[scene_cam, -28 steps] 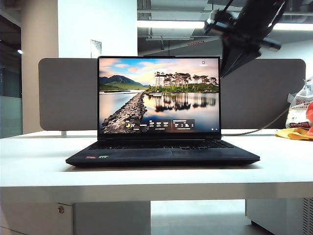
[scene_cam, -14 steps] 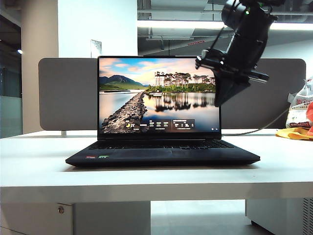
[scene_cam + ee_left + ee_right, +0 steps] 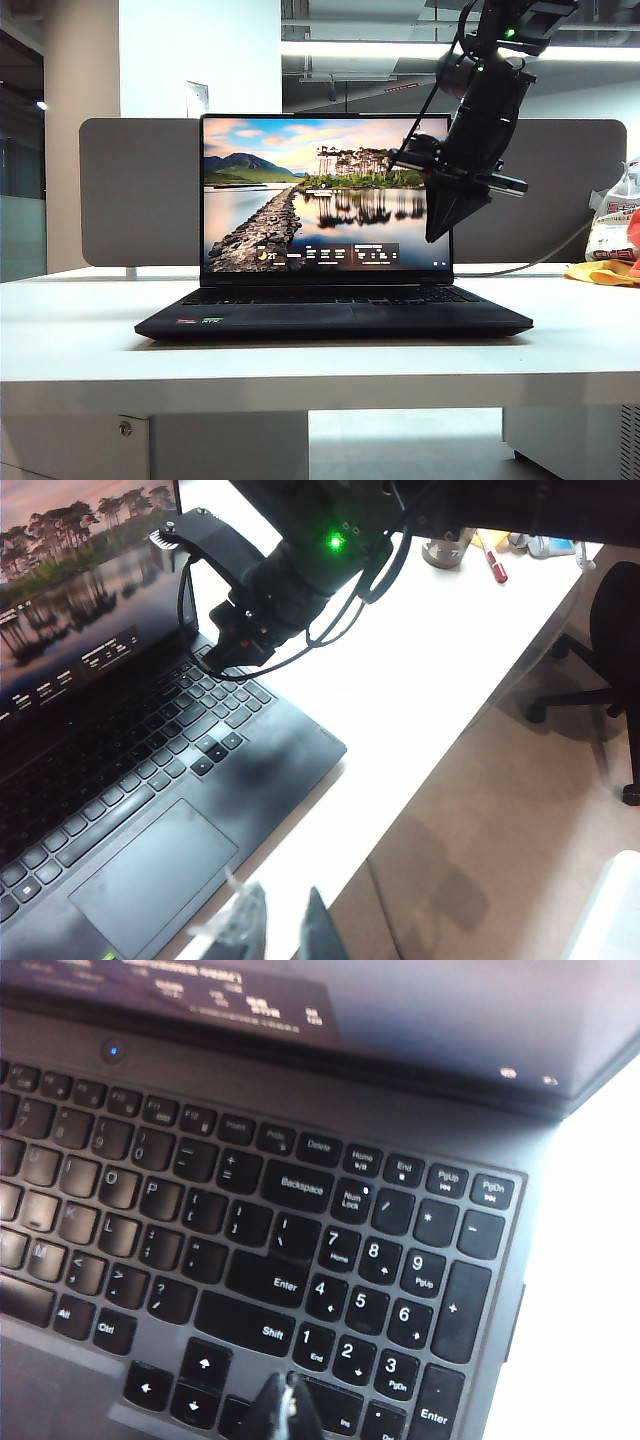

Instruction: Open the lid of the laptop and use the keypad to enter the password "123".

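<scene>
Matte-black laptop point(image 3: 333, 318), white-lettered black keypad point(image 3: 400, 1290), sunset-landscape screen on the lid point(image 3: 325, 195), white table point(image 3: 80, 340).

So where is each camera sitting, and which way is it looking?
Exterior view: sits low in front of the table, facing the open laptop and its lit lid; the right arm hangs over the keyboard's right end, right gripper pointing down.
Left wrist view: rides the left arm, high in front of the laptop, toward its left, looking down; left gripper fingers slightly apart, holding nothing, plus the right arm.
Right wrist view: just above the keypad; right gripper fingers together.
All three share the laptop.
</scene>
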